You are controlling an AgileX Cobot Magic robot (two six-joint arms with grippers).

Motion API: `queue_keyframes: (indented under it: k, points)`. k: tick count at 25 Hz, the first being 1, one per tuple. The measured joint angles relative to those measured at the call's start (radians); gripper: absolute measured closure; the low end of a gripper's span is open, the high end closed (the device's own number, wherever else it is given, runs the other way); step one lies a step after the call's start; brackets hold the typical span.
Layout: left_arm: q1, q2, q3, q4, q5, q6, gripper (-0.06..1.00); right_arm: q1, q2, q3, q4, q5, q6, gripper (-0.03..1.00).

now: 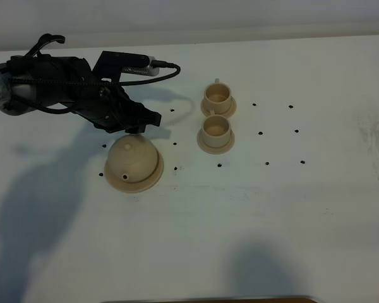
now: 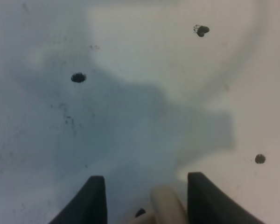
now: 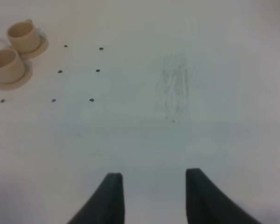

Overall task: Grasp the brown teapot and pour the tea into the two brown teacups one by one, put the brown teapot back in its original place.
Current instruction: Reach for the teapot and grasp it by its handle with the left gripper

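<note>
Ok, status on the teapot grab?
Left gripper open, astride teapot handle, not yet closed. Right gripper open over bare table. Teapot sits on its saucer; cups stand apart, nothing blocking.

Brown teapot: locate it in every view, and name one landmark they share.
Exterior high: brown teapot left of centre, on its saucer, by the left gripper.
Left wrist: only a beige curved part, likely its handle, between the gripper's fingers.
Right wrist: not in it.
Shared landmark: the black dots, in all three.

the brown teapot [image 1: 134, 161] hides most of its saucer [image 1: 150, 184]; its handle [image 2: 167, 205] is cut off at the picture's edge.
</note>
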State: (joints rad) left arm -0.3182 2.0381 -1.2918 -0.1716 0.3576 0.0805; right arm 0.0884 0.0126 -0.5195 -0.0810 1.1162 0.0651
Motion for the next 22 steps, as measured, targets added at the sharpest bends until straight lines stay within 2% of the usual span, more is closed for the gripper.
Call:
queue_keyframes:
  k: [22]
  points:
    - [0.000,0.001,0.000,0.031,-0.045,0.055,0.48,0.000,0.000,0.000,0.000,0.000,0.000,0.66]
